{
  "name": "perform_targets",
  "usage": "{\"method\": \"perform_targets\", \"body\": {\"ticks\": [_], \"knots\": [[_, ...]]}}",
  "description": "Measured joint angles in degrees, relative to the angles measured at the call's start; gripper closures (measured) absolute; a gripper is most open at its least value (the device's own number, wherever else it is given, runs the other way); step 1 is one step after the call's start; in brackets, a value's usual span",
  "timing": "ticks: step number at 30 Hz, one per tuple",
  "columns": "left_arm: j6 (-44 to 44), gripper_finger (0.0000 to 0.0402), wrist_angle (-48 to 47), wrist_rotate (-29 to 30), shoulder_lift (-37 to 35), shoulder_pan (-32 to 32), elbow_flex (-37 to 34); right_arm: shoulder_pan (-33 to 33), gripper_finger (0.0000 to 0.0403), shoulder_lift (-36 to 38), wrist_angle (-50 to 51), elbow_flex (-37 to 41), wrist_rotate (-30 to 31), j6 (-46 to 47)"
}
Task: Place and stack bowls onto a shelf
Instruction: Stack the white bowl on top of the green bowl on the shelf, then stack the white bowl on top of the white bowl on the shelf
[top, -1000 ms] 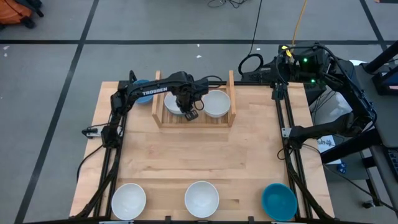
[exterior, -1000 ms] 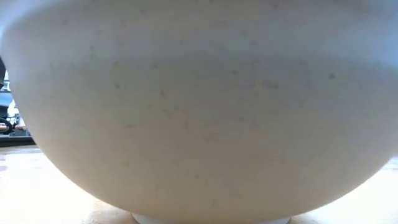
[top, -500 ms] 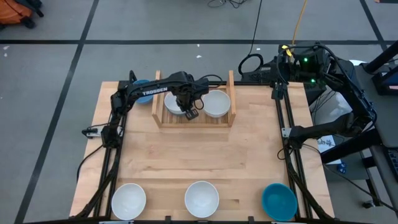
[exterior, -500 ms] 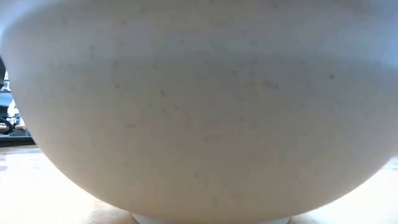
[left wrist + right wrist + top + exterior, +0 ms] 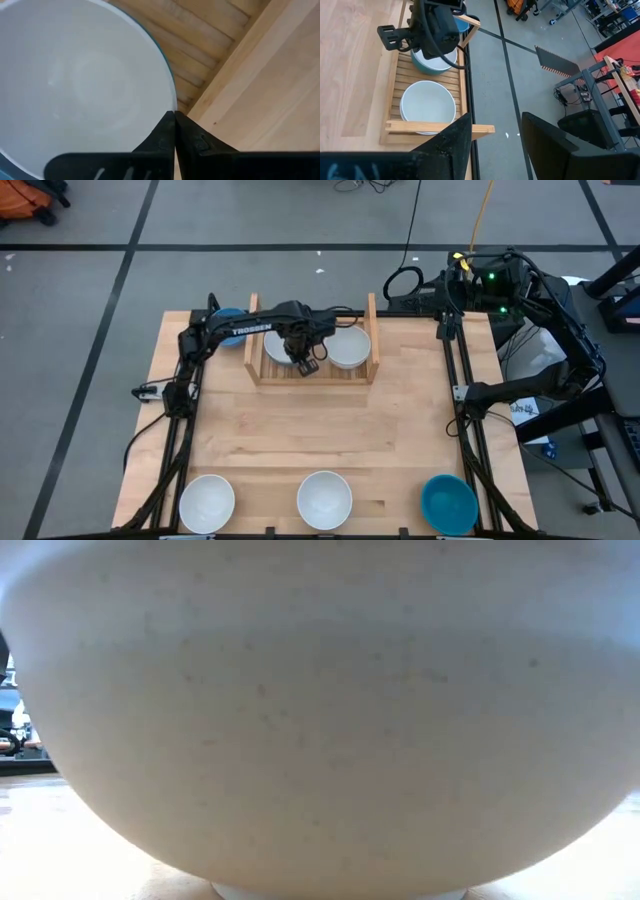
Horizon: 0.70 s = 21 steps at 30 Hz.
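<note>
My left gripper (image 5: 306,363) reaches over the light-wood shelf (image 5: 262,372) and is shut at the near rim of the white bowl (image 5: 278,345) in its left slot. In the left wrist view this white bowl (image 5: 85,85) sits nested in a teal bowl (image 5: 6,164) on the slats. A second white bowl (image 5: 349,348) rests in the right slot. Two white bowls (image 5: 207,502) (image 5: 324,500) and a blue one (image 5: 448,503) stand along the table's near edge. Another blue bowl (image 5: 228,325) stands left of the shelf. My right gripper (image 5: 492,145) is open, parked off the table's far right corner. My left gripper (image 5: 174,116) pinches the white bowl's rim (image 5: 170,97) on its near side between the two fingertips (image 5: 166,125). The fingers come from above, pointing down. The bowl sits upright inside the teal bowl on the shelf's slats.
The shelf's two upright side boards (image 5: 253,330) (image 5: 373,330) flank the slots. A white bowl's outer wall (image 5: 320,720) fills the low view. Bare tabletop (image 5: 320,430) lies between the shelf and the near row of bowls.
</note>
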<state>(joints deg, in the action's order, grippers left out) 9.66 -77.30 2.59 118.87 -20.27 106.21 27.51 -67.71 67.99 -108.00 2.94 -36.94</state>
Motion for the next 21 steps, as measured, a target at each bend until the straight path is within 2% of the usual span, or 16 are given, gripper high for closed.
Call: {"method": "perform_targets", "body": {"ticks": [5, 10, 14, 21], "knots": [[-0.5, 0.04, -1.4, 0.0, -0.6, -0.2, 1.0, 0.0, 0.0236, 0.0, 0.0, 0.0, 0.0, -0.4], [-0.2, 0.04, -5.1, -2.7, -4.2, 0.0, 5.9, 0.0, 0.0236, 0.0, 0.0, 0.0, 0.0, -1.5], [2.6, 0.04, -4.9, -5.6, -10.0, 1.2, 9.6, 0.0, 0.0236, 0.0, 0.4, 0.0, 0.0, -1.6], [4.4, 0.0387, -4.5, -5.6, -21.7, 5.3, 10.5, 0.0, 0.0236, 0.3, 2.5, 0.0, 0.0, -1.8]]}}
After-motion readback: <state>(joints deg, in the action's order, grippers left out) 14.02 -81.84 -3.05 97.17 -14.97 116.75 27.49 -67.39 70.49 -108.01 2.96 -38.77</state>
